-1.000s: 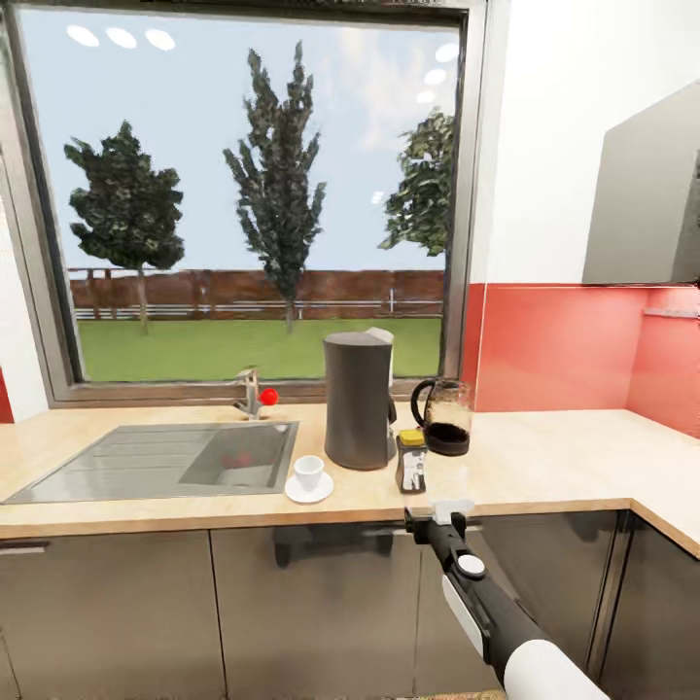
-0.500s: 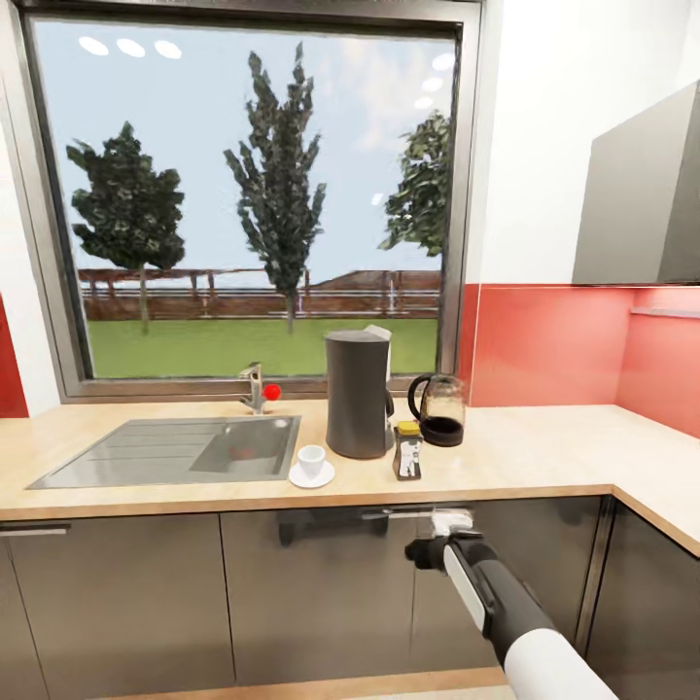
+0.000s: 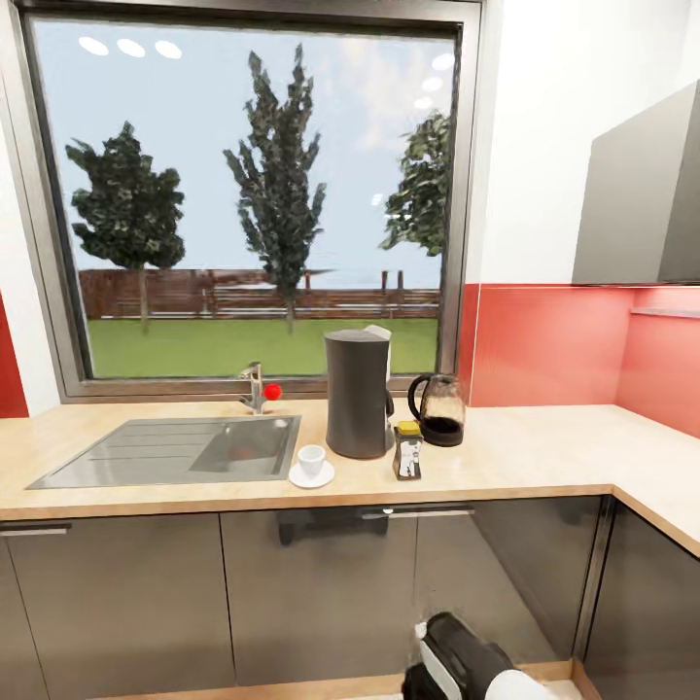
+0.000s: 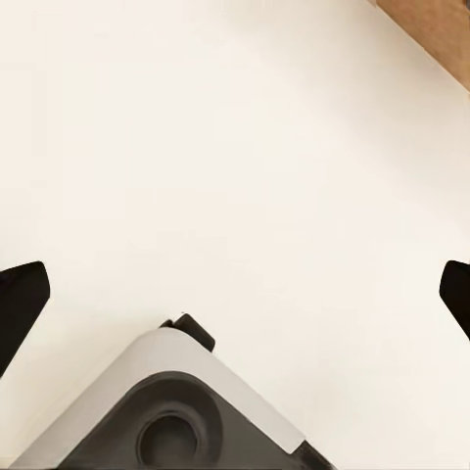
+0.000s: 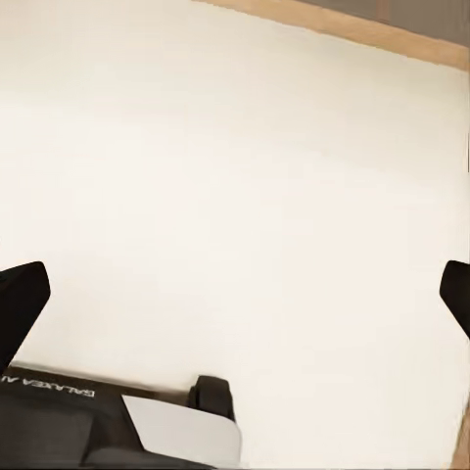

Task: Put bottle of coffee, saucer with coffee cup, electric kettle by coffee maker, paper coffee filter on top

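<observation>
Grey coffee maker [image 3: 358,394] far above right gripper [image 5: 235,294]

This is a home kitchen. A long pale wood-look countertop [image 3: 544,452] runs under a big window [image 3: 253,194] and turns a corner at the right, with glossy dark grey cabinet fronts [image 3: 311,593] below it. A steel sink [image 3: 175,452] with a drainer is set into the worktop, its tap [image 3: 255,387] against the sill. A red backsplash [image 3: 554,345] covers the wall, and a grey wall cupboard [image 3: 642,199] hangs above it. On the counter stand a coffee maker [image 3: 358,393], a glass kettle [image 3: 439,409], a small jar [image 3: 408,450] and a cup [image 3: 311,459] on a saucer [image 3: 311,475]. Outside are lawn, trees and a fence.
</observation>
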Robot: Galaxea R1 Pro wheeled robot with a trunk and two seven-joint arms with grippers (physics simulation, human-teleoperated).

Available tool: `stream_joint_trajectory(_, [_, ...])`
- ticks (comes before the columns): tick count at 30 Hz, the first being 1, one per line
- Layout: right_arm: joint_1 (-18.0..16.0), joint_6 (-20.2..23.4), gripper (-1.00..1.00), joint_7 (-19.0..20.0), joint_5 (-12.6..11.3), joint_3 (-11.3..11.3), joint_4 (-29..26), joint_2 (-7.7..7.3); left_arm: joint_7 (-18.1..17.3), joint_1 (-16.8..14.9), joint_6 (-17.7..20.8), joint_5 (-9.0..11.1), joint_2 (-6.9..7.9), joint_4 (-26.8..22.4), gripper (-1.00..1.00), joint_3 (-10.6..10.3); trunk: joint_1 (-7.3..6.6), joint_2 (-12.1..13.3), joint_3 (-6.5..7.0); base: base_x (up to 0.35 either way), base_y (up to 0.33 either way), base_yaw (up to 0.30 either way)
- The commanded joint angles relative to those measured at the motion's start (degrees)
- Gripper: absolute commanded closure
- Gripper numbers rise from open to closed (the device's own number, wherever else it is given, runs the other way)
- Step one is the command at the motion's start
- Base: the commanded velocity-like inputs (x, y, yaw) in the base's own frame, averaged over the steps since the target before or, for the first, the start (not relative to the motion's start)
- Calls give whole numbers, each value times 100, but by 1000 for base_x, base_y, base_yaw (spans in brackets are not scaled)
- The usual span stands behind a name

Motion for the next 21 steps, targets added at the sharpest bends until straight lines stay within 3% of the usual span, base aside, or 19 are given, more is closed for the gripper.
stream_joint_trajectory(1, [-7, -212, -100, -37, -29, 73, 345, 7, -8, 2, -5, 61, 6, -10, -100, -26, 0, -5, -5, 0, 0, 0])
stream_joint_trajectory(2, [14, -869, -100, -34, -21, 136, 1061, 19, 36, 2, -2, 60, 7, -23, -100, -26, 0, -5, -5, 0, 0, 0])
stream_joint_trajectory(3, [92, -1367, -100, -20, -19, 164, 1399, -21, 58, 2, 0, 50, 1, -28, -100, -26, 0, -5, -5, 0, 0, 0])
stream_joint_trajectory(4, [139, -1573, -100, -25, -14, 176, 1532, -77, 67, 2, 3, 42, -3, -29, -100, -26, 0, -5, -5, 0, 0, 0])
stream_joint_trajectory(6, [197, -1744, -100, -26, -5, 194, 1647, -244, 74, 2, 5, 37, -1, -29, -100, -26, 0, -5, -5, 0, 0, 0])
stream_joint_trajectory(9, [242, -1887, -100, 9, -11, 206, 1737, -706, 80, 2, 3, 34, 14, -29, -100, -32, 0, -5, -5, 0, 0, 0])
stream_joint_trajectory(11, [251, -1907, -100, -1, -14, 209, 1756, -879, 81, 2, 0, 43, 17, -29, -100, -34, 0, -5, -5, 0, 0, 0])
stream_joint_trajectory(15, [256, -1936, -100, 4, -10, 210, 1765, -916, 82, 2, 4, 35, 13, -29, -100, -29, 0, -5, -5, 0, 0, 0])
stream_joint_trajectory(21, [258, -1946, -100, 24, -12, 208, 1768, -796, 82, 2, 3, 24, 14, -29, -100, -33, 0, -5, -5, 0, 0, 0])
